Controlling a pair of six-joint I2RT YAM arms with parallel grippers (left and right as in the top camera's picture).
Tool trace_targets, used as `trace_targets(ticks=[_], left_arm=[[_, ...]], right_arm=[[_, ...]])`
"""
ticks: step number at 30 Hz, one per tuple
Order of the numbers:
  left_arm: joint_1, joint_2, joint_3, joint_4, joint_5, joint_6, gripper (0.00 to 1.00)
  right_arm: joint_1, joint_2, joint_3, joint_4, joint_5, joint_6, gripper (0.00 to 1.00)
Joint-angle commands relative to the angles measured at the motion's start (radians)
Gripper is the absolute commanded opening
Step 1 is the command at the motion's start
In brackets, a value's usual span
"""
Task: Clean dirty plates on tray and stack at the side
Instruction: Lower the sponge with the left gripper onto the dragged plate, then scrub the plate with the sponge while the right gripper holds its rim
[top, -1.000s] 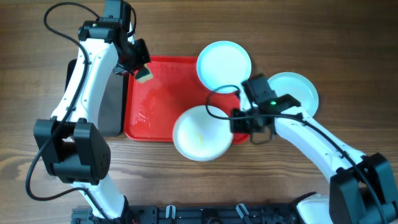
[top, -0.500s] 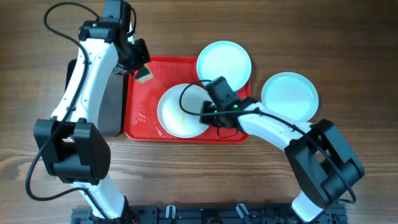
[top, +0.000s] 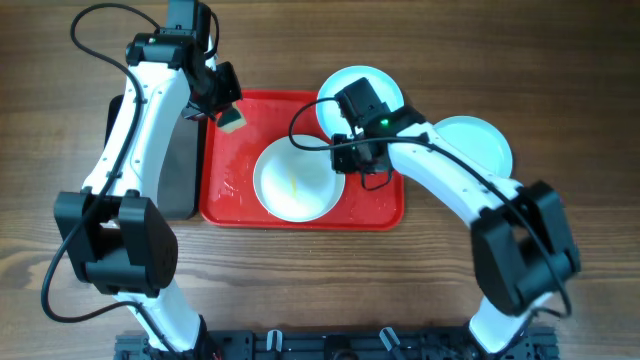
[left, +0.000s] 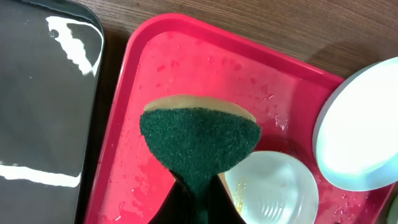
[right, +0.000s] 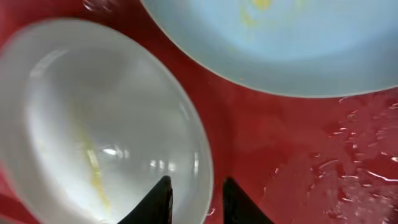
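Note:
The red tray (top: 230, 170) lies mid-table, wet. One plate (top: 295, 182) with a yellow smear rests on its middle. A second plate (top: 362, 92) overlaps the tray's far right corner, and a third plate (top: 482, 140) sits on the table to the right. My right gripper (top: 345, 160) is at the smeared plate's right rim. In the right wrist view its fingers (right: 160, 200) stand slightly apart astride that plate's (right: 93, 124) rim, open. My left gripper (top: 228, 112) hovers over the tray's far left corner, shut on a green-faced sponge (left: 199, 140).
A black tray (top: 185, 170) lies along the red tray's left side, mostly under my left arm. Bare wooden table (top: 560, 80) surrounds the trays. The plate at the far corner (right: 280, 43) carries yellow specks.
My right gripper slid the smeared plate from the tray's front right edge onto its middle, then its jaws parted at the rim. The left arm with the sponge has stayed still.

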Motion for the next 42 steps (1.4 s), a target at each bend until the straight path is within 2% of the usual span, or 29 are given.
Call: trace_targets(ticks=[1, 4, 7, 12, 15, 20, 25, 29, 36, 38, 42], left_arm=[[0.0, -0.021, -0.006, 0.004, 0.008, -0.013, 0.04], [0.0, -0.021, -0.006, 0.004, 0.008, -0.012, 0.04], [0.0, -0.021, -0.006, 0.004, 0.008, -0.012, 0.04], [0.0, -0.021, -0.006, 0.003, 0.008, -0.013, 0.04], [0.0, -0.021, -0.006, -0.001, 0.008, -0.013, 0.04], [0.0, -0.021, -0.016, -0.04, 0.009, -0.013, 0.04], [0.0, -0.021, -0.142, -0.035, 0.017, -0.013, 0.04], [-0.01, -0.021, -0.311, 0.064, 0.024, -0.012, 0.04], [-0.063, -0.021, -0.605, 0.398, 0.023, -0.009, 0.04], [-0.089, -0.021, -0.645, 0.44, 0.024, -0.008, 0.04], [-0.19, -0.021, -0.672, 0.456, 0.222, 0.201, 0.04]], right_arm=[[0.008, 0.098, 0.008, -0.01, -0.082, -0.018, 0.25], [0.009, 0.112, 0.009, -0.003, -0.119, -0.017, 0.17], [0.009, 0.113, 0.008, 0.021, -0.122, 0.034, 0.04], [0.064, 0.129, 0.008, 0.175, -0.092, 0.222, 0.04], [0.098, 0.164, 0.008, 0.241, -0.092, 0.28, 0.04], [0.093, 0.212, 0.008, 0.27, -0.125, 0.293, 0.04], [0.082, 0.214, 0.008, 0.309, -0.153, 0.264, 0.04], [0.079, 0.214, 0.008, 0.322, -0.154, 0.264, 0.04], [0.079, 0.214, 0.008, 0.342, -0.171, 0.241, 0.04], [0.079, 0.214, 0.008, 0.342, -0.171, 0.24, 0.04], [0.079, 0.214, 0.008, 0.342, -0.174, 0.236, 0.04]])
